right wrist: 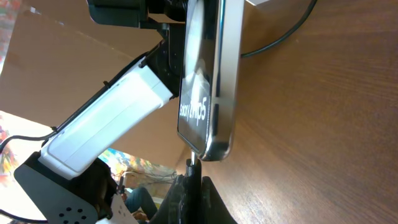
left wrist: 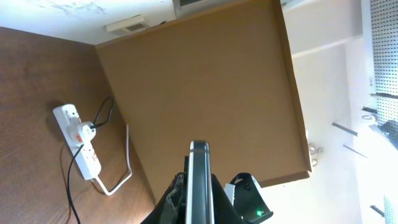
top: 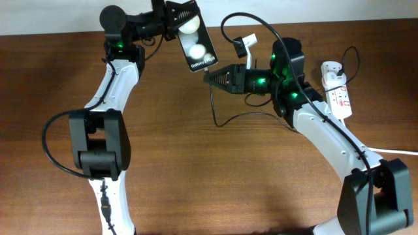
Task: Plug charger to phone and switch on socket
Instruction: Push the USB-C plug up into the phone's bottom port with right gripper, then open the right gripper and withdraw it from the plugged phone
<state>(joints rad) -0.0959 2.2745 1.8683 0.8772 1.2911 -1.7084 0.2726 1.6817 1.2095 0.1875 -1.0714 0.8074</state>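
Left tool is clamped on the phone, gripping it across its faces and holding it up off the table at the far centre, glossy face toward the overhead camera.

Right tool is closed on the plug end of the charger. The tip meets the phone's lower edge in the right wrist view; I cannot tell whether it is seated.

The thin black cable hangs from the right tool, then loops across the table toward the right arm.

Socket lies flat at the far right of the table, well apart from both tools. Its white cord trails off right.
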